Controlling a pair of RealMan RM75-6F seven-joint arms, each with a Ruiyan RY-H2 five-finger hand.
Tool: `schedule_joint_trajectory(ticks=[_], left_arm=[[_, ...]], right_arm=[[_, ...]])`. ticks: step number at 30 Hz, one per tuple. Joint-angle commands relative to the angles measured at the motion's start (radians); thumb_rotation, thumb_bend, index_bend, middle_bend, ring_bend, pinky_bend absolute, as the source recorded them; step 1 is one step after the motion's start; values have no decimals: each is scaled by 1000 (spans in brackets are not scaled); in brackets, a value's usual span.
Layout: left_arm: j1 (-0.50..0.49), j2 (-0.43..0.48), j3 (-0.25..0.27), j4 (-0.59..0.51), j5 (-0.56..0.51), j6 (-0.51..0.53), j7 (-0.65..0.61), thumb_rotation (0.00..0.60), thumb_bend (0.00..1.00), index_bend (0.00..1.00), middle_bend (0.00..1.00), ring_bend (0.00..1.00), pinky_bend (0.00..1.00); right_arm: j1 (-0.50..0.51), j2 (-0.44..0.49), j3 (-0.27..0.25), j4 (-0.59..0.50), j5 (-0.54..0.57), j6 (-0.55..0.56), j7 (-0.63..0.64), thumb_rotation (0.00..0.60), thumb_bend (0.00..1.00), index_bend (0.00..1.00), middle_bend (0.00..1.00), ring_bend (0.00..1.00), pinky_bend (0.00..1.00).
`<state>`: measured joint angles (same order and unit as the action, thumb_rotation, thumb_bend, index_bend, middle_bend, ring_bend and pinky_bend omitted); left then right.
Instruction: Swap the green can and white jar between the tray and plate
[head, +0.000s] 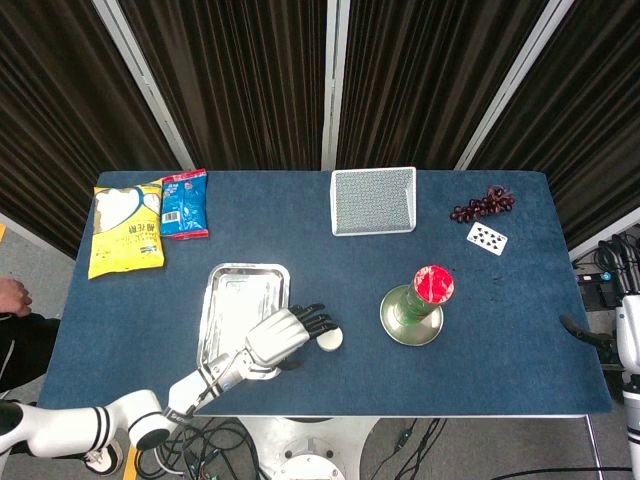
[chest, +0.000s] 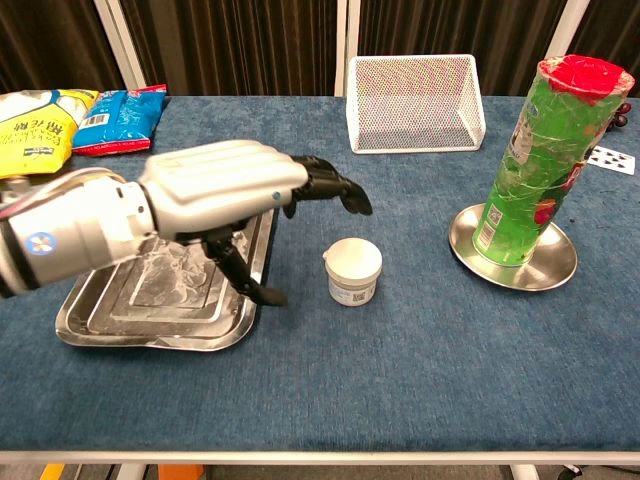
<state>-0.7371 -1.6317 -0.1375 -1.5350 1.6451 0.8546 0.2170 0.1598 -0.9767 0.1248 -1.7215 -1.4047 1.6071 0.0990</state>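
Jar on the bare table, left hand above it

White jar (chest: 352, 271) stands at frame centre, between tray (chest: 90, 318) and plate (chest: 555, 270); green can (chest: 543, 160) stands upright on the plate. I see my left hand (chest: 225, 195) spread wide, holding nothing. My right hand (head: 628, 340), at right edge: open, holding nothing.

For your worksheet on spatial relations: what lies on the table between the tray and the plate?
The white jar stands on the cloth between the tray and the plate, with the left hand above, reaching toward it. The chest view shows it best.
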Motion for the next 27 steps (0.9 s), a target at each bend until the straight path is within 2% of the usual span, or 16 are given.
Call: schedule_joint_trajectory(ticks=[1, 15, 27], left_arm=[[-34, -20, 1, 31, -11, -30, 11, 600, 120, 185, 185, 100, 361], [-129, -92, 7, 135, -52, -70, 16, 600, 127, 220, 208, 108, 362], [-181, -151, 30, 248, -42, -50, -40, 600, 159, 330, 312, 229, 467]], right_arm=[[-10, 3, 6, 10, -3, 7, 13, 600, 0, 0, 0, 0, 0], [-32, -7, 26, 51, 6, -18, 60, 600, 5, 0, 0, 0, 0], [-47, -15, 38, 76, 13, -32, 82, 600, 12, 0, 0, 0, 0]])
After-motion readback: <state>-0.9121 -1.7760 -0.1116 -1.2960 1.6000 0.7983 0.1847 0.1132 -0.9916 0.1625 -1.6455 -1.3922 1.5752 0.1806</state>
